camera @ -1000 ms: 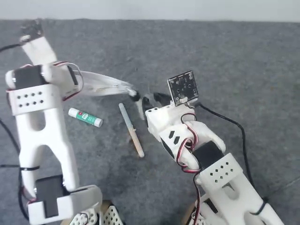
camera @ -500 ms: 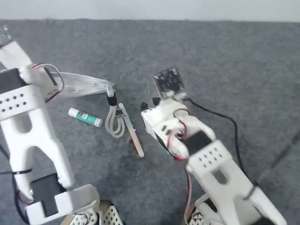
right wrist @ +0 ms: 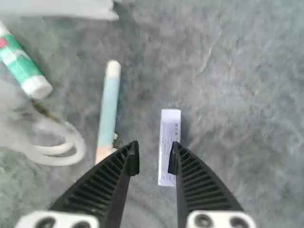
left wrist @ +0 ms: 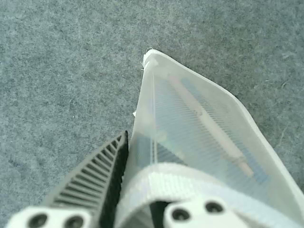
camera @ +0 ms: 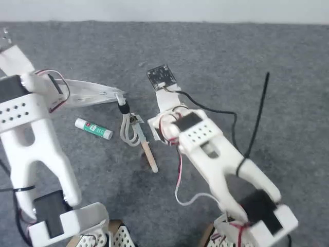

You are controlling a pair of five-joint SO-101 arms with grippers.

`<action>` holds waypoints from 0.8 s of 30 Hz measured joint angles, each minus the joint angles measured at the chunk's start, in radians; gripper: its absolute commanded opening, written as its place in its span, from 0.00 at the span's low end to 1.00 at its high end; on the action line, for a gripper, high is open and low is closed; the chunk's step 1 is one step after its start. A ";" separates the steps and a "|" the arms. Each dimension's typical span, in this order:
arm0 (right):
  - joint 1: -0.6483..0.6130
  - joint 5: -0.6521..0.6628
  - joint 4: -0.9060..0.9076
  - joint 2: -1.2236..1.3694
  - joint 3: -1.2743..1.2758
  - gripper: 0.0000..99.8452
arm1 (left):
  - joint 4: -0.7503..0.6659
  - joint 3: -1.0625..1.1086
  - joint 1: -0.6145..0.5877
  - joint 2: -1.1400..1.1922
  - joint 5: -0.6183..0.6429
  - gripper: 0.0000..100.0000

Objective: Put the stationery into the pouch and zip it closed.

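The right pincer [right wrist: 154, 152] hangs slightly parted and empty, with a small white strip [right wrist: 170, 126] between its tips and the pen [right wrist: 108, 107] just outside one finger. Closing askew could knock the pen or slip off the flat strip. The left pincer [left wrist: 142, 161] clamps the mesh pouch [left wrist: 199, 128]; its zip is cut off, and what the strip is I cannot tell

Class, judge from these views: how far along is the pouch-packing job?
Done: the left end effector grips the pouch. In hand: the right end effector, open, hovers over a small white strip. Left: glue stick, pen and strip lie outside on the table; zipping follows.
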 measured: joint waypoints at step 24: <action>0.012 0.061 0.109 0.434 -0.367 0.11 | 0.000 0.000 0.000 0.002 0.000 0.01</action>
